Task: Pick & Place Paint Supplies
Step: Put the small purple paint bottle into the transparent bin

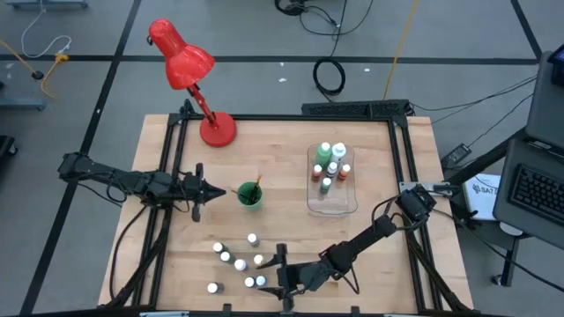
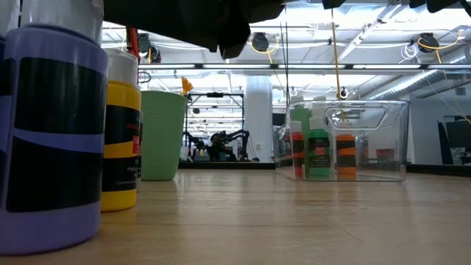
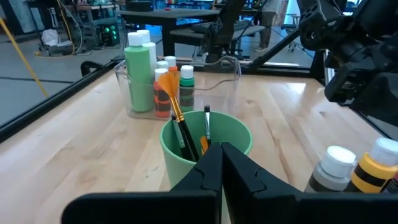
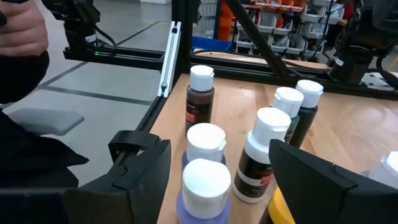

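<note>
High view: left claw fingers together, empty, just left of the green cup, which holds the paintbrushes. Loose small white-capped bottles stand clustered on the bench near the front edge. Right claw fingers apart, right beside that cluster, gripping nothing. Far right: clear tray with more bottles inside.

Pale wood-grain table, clear glossy plastic tray, matt green cup
</note>
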